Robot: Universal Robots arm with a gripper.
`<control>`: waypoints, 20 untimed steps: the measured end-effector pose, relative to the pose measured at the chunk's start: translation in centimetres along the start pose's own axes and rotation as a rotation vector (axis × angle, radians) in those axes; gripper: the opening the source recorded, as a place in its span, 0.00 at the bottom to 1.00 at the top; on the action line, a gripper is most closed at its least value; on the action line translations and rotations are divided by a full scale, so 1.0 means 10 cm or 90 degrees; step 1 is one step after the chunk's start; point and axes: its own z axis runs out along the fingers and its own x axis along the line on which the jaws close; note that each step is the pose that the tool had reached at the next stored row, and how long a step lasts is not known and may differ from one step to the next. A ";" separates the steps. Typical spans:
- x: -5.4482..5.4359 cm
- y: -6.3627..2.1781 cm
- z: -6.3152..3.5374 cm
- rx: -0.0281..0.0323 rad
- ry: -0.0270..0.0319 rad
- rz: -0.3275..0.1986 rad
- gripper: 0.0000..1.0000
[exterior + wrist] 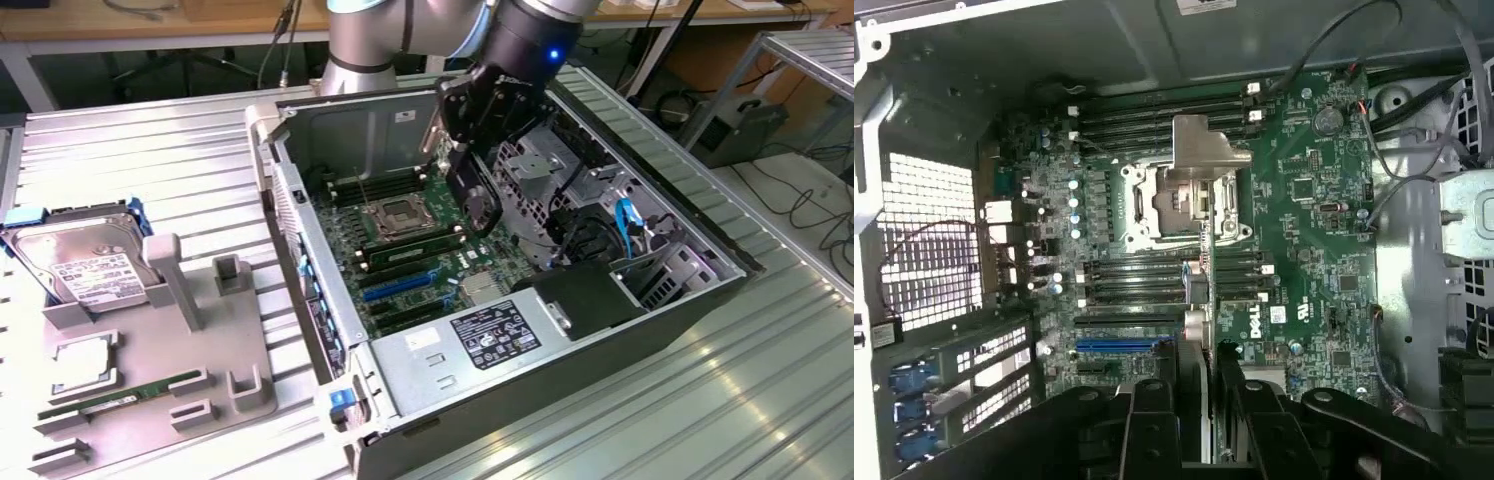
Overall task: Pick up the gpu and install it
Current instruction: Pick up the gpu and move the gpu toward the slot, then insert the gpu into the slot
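Exterior view: the black end effector [465, 150] was pinching the thin flat black gpu [473, 195], held upright on edge over the green motherboard [400, 235] inside the open grey computer case [441, 365] on the ribbed metal bench [747, 400]. Wrist view: the gpu [1195, 330] sat edge-on between the fingers [1152, 425], with its silvery bracket end out over the square metal CPU socket [1174, 205].

The fingers [1152, 420] clamp the gpu [1196, 320] (seen edge-on, silvery bracket [1209, 150] at its far end) over the green motherboard [1314, 250].
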 end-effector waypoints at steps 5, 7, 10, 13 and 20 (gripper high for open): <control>-0.04 0.004 0.023 -0.0061 -0.0866 -0.005 0.27; -0.04 0.005 0.025 -0.0070 -0.0943 -0.005 0.27; -0.04 0.004 0.024 -0.0069 -0.0947 -0.005 0.27; -0.04 0.004 0.024 -0.0069 -0.0950 -0.005 0.27; -0.04 0.004 0.024 -0.0069 -0.0955 -0.005 0.27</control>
